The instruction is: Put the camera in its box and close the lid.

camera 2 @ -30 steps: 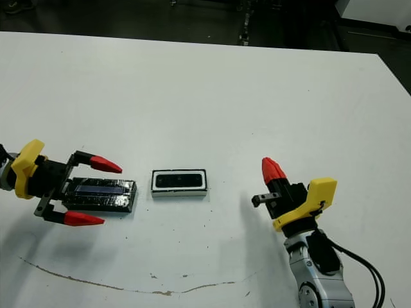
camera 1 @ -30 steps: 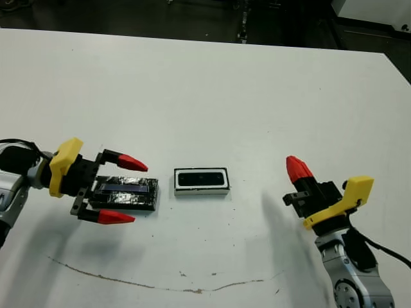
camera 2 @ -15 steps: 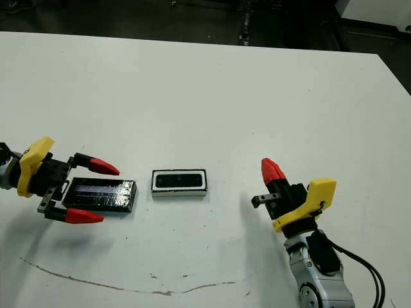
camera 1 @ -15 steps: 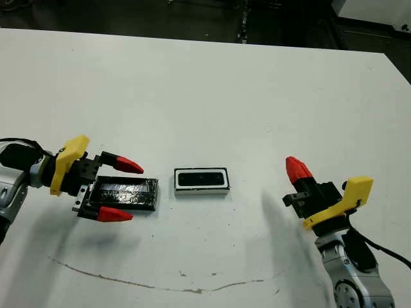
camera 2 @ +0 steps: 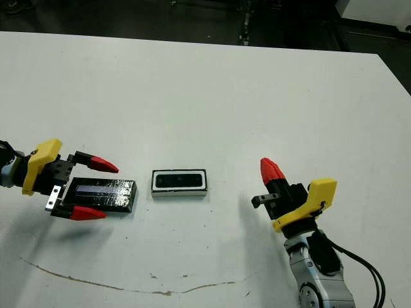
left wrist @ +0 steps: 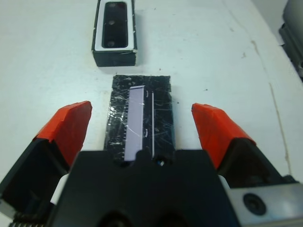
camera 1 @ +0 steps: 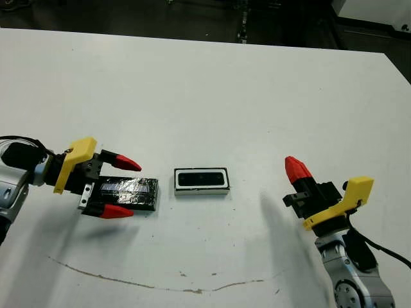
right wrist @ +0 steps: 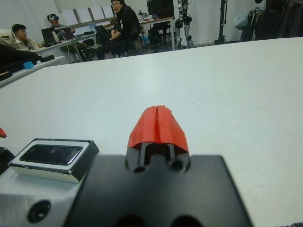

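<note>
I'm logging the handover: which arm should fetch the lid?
Left. Its gripper is open, one finger on each side of the lid. The right gripper is shut and apart, beyond the box.

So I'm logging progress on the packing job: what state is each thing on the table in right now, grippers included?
camera: lying inside the box, glossy face up.
box: open, no lid on it, flat on the table.
lid: flat on the table beside the box, apart from it, shiny top up, not lifted.
left gripper: open, one finger on each long side of the lid.
right gripper: shut, holding nothing, raised to the right of the box.
</note>
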Controlling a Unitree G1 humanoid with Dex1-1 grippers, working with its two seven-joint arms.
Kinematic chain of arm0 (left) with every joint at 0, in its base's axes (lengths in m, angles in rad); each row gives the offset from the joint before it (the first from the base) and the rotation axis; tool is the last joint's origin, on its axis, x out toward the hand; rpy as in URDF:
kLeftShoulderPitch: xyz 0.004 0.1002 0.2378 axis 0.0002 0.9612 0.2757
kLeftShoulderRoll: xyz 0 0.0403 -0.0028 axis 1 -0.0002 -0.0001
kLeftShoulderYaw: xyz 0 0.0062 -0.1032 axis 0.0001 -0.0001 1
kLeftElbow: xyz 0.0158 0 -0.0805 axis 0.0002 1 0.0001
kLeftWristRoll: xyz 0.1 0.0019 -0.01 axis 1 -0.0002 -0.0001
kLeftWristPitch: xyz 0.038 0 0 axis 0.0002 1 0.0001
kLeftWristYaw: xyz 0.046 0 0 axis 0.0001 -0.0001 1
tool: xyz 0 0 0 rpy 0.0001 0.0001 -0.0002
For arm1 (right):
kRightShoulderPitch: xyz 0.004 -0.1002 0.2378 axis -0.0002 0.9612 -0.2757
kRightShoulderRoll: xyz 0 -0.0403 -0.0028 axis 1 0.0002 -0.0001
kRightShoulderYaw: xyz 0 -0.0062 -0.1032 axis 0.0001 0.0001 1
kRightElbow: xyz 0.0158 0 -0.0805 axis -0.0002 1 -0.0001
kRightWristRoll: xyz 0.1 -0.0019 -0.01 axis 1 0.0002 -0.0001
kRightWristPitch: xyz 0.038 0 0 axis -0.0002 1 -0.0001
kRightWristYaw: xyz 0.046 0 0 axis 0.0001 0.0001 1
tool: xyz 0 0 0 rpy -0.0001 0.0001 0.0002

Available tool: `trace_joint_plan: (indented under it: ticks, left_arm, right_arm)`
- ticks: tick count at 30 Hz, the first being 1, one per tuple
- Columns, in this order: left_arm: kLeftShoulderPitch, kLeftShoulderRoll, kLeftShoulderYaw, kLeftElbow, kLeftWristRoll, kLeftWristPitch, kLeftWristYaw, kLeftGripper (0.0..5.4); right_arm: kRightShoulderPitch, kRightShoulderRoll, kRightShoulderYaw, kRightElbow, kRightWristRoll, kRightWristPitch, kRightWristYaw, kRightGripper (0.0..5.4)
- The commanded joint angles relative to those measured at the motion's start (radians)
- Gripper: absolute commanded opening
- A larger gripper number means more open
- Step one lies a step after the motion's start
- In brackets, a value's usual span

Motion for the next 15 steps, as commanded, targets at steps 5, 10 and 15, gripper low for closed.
trace_joint_plan:
  ticks: [5, 10, 15]
  left_arm:
    - [0.002, -0.013, -0.016, 0.01, 0.033, 0.031, 0.008, 5.4]
    - [-0.002, -0.021, -0.018, 0.018, 0.027, 0.085, 0.005, 5.4]
    - [0.004, -0.014, -0.016, 0.004, 0.039, 0.119, 0.01, 5.4]
  right_arm:
    - [0.012, -0.017, -0.008, 0.001, 0.008, 0.003, 0.01, 0.02]
    - [0.013, -0.018, -0.008, -0.004, 0.004, 0.013, 0.002, 0.02]
    - [0.014, -0.02, -0.006, -0.007, -0.004, 0.017, -0.006, 0.02]
